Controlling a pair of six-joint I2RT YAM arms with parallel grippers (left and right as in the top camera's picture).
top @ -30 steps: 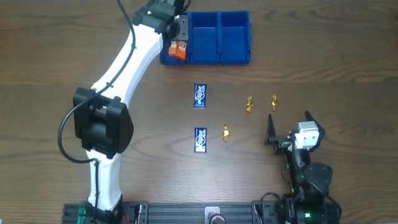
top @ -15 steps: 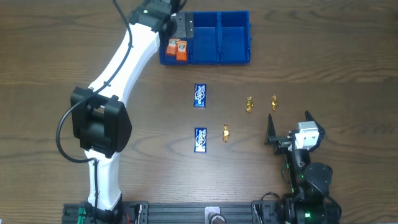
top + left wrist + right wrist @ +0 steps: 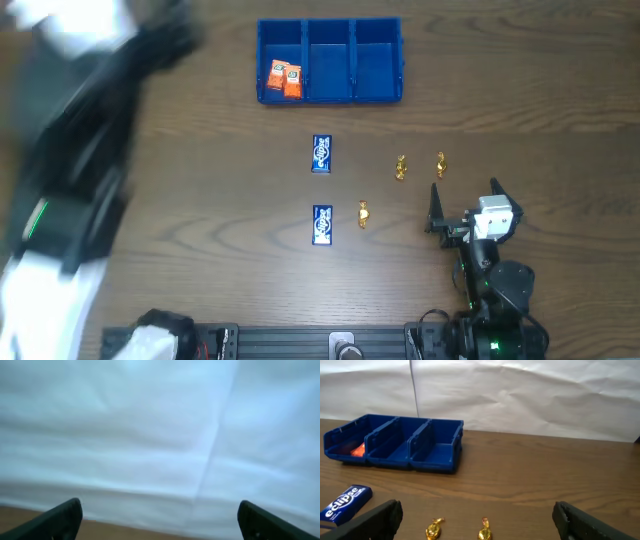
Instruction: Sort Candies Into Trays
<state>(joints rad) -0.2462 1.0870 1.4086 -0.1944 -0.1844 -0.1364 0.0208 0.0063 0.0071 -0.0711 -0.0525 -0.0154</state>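
Gold-wrapped candies (image 3: 440, 164) lie just ahead of the right gripper (image 3: 465, 203), between it and the blue tray (image 3: 330, 99). The jaws of that gripper stand wide apart and empty. The left gripper (image 3: 160, 522), likewise spread and empty, is raised well off to the left, so the right gripper is judged the nearer. Blue packs (image 3: 321, 154) lie left of the candies, long axes pointing toward the tray.

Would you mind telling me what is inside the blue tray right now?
Two orange candies lie side by side in the blue tray's left compartment; the middle and right compartments show bare floor. Nothing covers it from above.
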